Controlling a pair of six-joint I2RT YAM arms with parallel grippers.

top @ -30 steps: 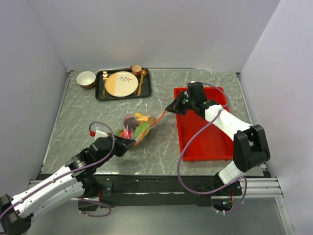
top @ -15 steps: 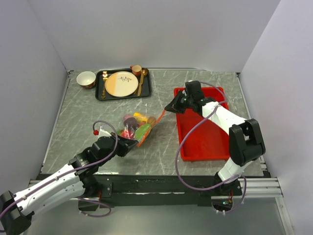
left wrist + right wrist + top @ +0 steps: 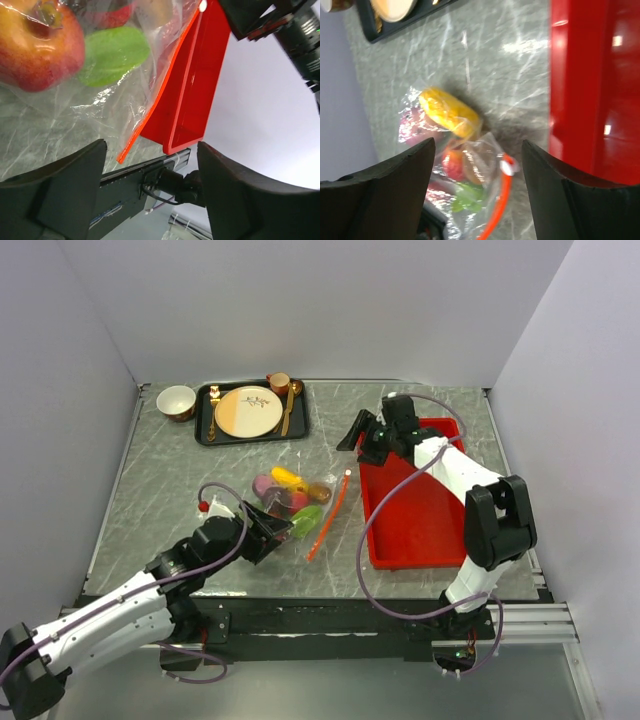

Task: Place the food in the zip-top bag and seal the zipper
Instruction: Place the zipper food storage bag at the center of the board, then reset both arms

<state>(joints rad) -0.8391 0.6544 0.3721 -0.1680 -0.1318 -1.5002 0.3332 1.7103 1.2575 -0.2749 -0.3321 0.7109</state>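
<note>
The zip-top bag (image 3: 300,502) lies flat on the grey table with the food inside: a yellow piece (image 3: 288,478), a pink-purple one (image 3: 265,485) and a green one (image 3: 308,517). Its orange-red zipper (image 3: 328,518) runs along the right edge, apart from both grippers. My left gripper (image 3: 268,527) stands open at the bag's near-left corner, holding nothing. The left wrist view shows a red fruit (image 3: 35,45), the green piece (image 3: 112,55) and the zipper (image 3: 160,90) ahead of the gripper (image 3: 152,145). My right gripper (image 3: 358,438) hangs open above the zipper's pale end (image 3: 507,165) and the yellow piece (image 3: 450,112).
A red tray (image 3: 420,530) lies right of the bag. At the back left a black tray (image 3: 205,425) carries a cream plate (image 3: 248,411), a small cup (image 3: 278,383) and a gold spoon (image 3: 288,410). A bowl (image 3: 177,401) stands beside it. Walls close in on three sides.
Both grippers have opened and let go of the bag. It has dropped flat onto the table. The right gripper has drawn back toward the tray's far corner.
</note>
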